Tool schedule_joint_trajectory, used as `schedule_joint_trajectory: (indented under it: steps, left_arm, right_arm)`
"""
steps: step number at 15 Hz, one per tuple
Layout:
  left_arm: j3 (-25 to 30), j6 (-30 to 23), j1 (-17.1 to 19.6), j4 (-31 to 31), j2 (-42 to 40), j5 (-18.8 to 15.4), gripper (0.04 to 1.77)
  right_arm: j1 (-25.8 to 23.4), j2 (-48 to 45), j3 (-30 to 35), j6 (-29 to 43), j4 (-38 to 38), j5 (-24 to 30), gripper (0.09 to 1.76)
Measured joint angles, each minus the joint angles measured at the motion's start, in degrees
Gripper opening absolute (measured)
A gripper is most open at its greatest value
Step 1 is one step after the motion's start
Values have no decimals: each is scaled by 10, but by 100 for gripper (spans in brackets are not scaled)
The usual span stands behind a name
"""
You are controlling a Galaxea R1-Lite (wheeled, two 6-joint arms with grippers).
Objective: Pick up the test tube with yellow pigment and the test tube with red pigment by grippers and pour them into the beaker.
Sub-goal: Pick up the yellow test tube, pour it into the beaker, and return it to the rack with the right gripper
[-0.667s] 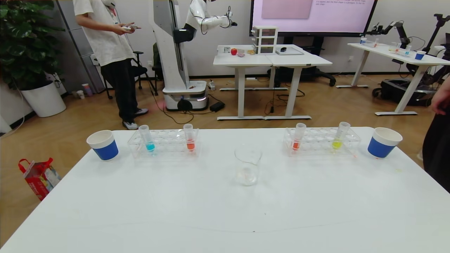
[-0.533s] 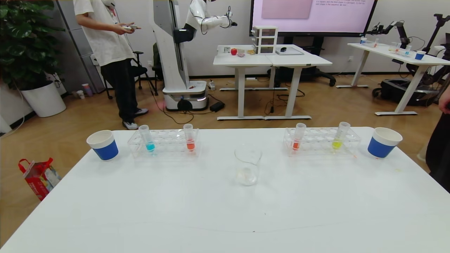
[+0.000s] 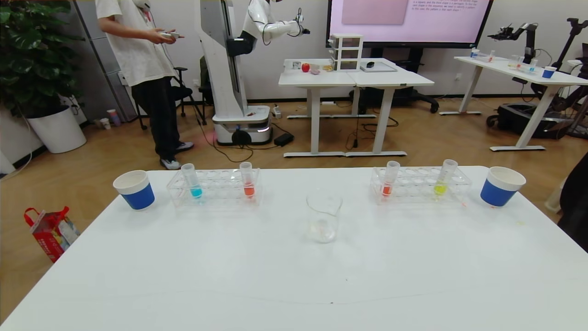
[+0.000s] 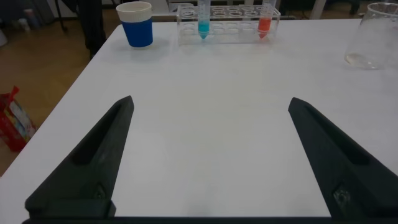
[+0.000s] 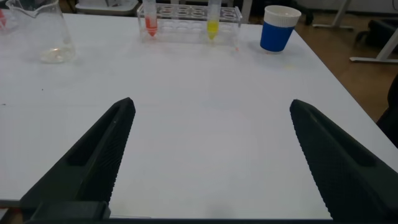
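The beaker (image 3: pixel 324 223) stands empty at the table's middle. The test tube with yellow pigment (image 3: pixel 443 180) stands in the right rack (image 3: pixel 420 186), beside an orange-red tube (image 3: pixel 389 180). Another orange-red tube (image 3: pixel 248 181) and a cyan tube (image 3: pixel 193 181) stand in the left rack (image 3: pixel 216 186). Neither gripper shows in the head view. My left gripper (image 4: pixel 210 101) is open and empty over bare table near the front, facing the left rack. My right gripper (image 5: pixel 211 102) is open and empty, facing the yellow tube (image 5: pixel 212 22) and the red tube (image 5: pixel 150 18).
A blue-and-white paper cup (image 3: pixel 134 189) stands at the far left and another (image 3: pixel 500 186) at the far right. A person's dark clothing (image 3: pixel 576 211) is at the table's right edge. The table's far edge lies just behind the racks.
The person's hand at the right edge has drawn back out of view. Nothing on the table has moved.
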Motion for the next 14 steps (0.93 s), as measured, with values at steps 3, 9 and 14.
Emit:
schedule_joint_trajectory:
  steps: [3, 9, 14]
  left_arm:
    - [0, 0, 0, 0, 0, 0, 173]
    - [0, 0, 0, 0, 0, 0, 173]
    - [0, 0, 0, 0, 0, 0, 173]
  right_arm:
    - [-3, 0, -3, -2, -5, -6, 174]
    - [6, 80, -101, -1, -33, -11, 174]
    - [15, 307, -147, 1, -226, -11, 174]
